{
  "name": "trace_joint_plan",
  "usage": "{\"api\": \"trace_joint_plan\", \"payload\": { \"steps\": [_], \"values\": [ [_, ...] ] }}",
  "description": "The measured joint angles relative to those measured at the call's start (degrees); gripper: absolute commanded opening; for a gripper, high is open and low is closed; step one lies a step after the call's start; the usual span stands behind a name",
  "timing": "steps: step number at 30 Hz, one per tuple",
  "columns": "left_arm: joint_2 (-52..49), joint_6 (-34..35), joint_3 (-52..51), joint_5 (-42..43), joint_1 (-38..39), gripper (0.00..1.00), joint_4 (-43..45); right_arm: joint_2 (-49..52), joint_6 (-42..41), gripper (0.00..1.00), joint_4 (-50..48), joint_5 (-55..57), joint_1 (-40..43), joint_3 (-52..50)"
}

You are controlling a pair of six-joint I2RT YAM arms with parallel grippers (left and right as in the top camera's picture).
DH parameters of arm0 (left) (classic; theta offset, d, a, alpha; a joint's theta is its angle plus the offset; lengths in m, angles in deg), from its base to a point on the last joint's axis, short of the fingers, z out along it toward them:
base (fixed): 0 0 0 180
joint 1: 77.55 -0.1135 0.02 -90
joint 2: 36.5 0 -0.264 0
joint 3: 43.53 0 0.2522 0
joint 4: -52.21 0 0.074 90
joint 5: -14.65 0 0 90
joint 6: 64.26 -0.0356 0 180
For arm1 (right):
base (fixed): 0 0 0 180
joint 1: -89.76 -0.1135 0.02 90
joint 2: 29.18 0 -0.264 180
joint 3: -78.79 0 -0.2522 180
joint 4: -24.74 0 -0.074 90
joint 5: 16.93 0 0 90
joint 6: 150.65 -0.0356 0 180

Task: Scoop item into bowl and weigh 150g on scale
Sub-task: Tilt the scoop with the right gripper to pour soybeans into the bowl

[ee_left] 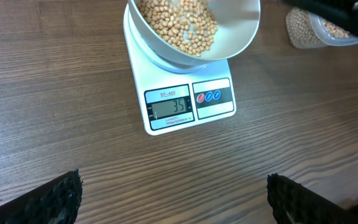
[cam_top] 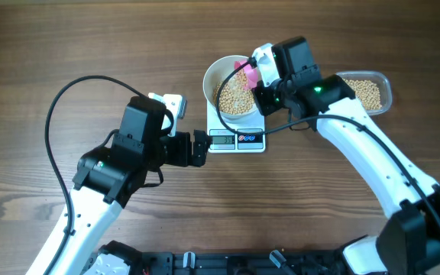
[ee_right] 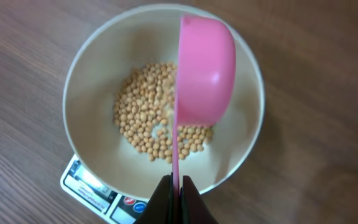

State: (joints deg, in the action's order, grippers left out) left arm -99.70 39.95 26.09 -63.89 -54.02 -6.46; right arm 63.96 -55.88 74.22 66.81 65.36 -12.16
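right gripper pinches the pink scoop over the bowl just ahead — beans inside, scale beneath; left gripper gapes empty. the thin handle could twist, spilling beans past the rim.

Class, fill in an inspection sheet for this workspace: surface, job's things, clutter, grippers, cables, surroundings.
Surface: wooden table, brown grain.
Job's things: white bowl sits on the scale, display lit; beans cover its bottom; more in the clear tub.
Clutter: nothing seen.
Grippers: left gripper open, empty, beside the scale; right gripper shut on the pink scoop, tipped over the bowl.
Cables: black cable loops beside the left arm.
Surroundings: dark rig frame at the near edge.
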Motion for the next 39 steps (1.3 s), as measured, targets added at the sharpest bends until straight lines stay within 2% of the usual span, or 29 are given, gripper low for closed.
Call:
{"api": "trace_joint_plan", "payload": {
  "steps": [9, 18, 24, 31, 39],
  "values": [
    [0.0, 0.0, 0.0, 0.0, 0.0, 1.0, 0.0, -4.24, 8.46, 0.05, -0.24, 3.37, -2.21, 0.0],
    [0.0, 0.0, 0.0, 0.0, 0.0, 1.0, 0.0, -4.31, 16.96, 0.04, -0.24, 18.99, -9.27, 0.0],
    [0.0, 0.0, 0.0, 0.0, 0.0, 1.0, 0.0, -4.31, 19.34, 0.04, -0.24, 24.37, -10.82, 0.0],
    [0.0, 0.0, 0.0, 0.0, 0.0, 1.0, 0.0, -4.31, 15.89, 0.04, -0.24, 24.11, -10.84, 0.0],
    [0.0, 0.0, 0.0, 0.0, 0.0, 1.0, 0.0, -4.39, 5.46, 0.04, -0.24, 7.21, -7.28, 0.0]
  ]
}}
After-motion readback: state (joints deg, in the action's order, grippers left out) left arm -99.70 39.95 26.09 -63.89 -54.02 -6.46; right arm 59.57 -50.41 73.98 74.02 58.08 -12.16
